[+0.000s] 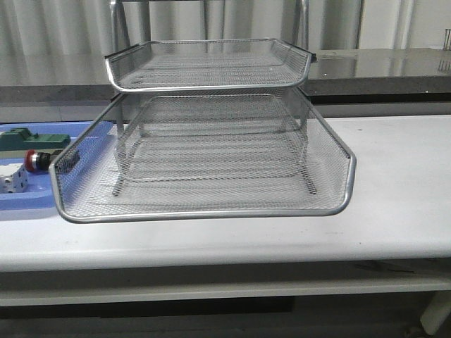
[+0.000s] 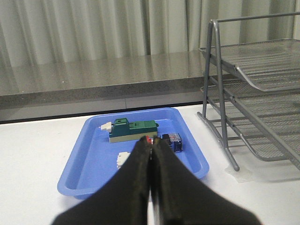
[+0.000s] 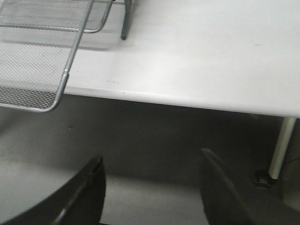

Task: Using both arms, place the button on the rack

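Observation:
The button (image 1: 36, 160), with a red cap and dark body, lies in the blue tray (image 1: 28, 204) at the table's left, beside the rack (image 1: 211, 213). In the left wrist view the button (image 2: 171, 141) lies just beyond my left gripper (image 2: 151, 142), which is shut and empty, its tips overlapping the red cap in the picture. The rack (image 2: 255, 79) stands to that tray's right. My right gripper (image 3: 151, 164) is open and empty, raised near the table's front edge, near the rack's pulled-out tray corner (image 3: 51, 101). Neither arm shows in the front view.
The blue tray (image 2: 190, 159) also holds a green block (image 2: 133, 130) and a white dotted cube (image 2: 123, 159). The rack's lower tray is slid forward toward the table's front edge (image 1: 225, 255). A table leg (image 3: 280, 150) stands at the right.

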{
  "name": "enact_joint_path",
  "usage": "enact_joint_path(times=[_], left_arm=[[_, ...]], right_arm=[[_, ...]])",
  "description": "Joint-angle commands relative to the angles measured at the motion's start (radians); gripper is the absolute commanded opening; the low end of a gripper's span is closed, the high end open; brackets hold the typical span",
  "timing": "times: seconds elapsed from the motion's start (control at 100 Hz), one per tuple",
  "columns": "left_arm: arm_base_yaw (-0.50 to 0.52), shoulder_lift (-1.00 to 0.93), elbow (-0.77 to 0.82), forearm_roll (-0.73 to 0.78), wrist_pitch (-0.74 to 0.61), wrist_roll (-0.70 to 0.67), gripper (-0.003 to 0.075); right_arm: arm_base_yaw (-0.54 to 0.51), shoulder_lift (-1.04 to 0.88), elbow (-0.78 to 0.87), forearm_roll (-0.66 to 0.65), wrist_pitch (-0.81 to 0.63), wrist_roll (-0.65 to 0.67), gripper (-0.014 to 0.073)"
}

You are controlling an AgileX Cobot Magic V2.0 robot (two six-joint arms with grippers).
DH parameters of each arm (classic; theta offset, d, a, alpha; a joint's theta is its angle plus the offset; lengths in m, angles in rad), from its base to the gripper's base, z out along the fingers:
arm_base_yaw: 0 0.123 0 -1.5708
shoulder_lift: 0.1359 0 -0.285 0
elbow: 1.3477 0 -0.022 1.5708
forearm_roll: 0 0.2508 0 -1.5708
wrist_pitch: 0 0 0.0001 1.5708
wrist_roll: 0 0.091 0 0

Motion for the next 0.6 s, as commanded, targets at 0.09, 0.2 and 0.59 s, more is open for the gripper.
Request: enact_joint_path(times=[0.09, 0.2, 0.59], left_arm=[[0.004, -0.032, 0.056, -0.007, -0.081, -0.012, -0.0021], [0.004, -0.032, 0.056, -0.007, -0.081, -0.012, -0.0021], [0.004, -0.032, 0.056, -0.007, -0.081, -0.012, -0.0021]], right_arm=[[-0.001, -0.080, -0.033, -0.083, 0.010, 0.047, 0.0444], [-0.001, -0.104, -0.033, -0.083, 0.033, 0.047, 0.0394], [-0.001, -0.108, -0.032, -0.083, 0.032, 0.047, 0.0000]])
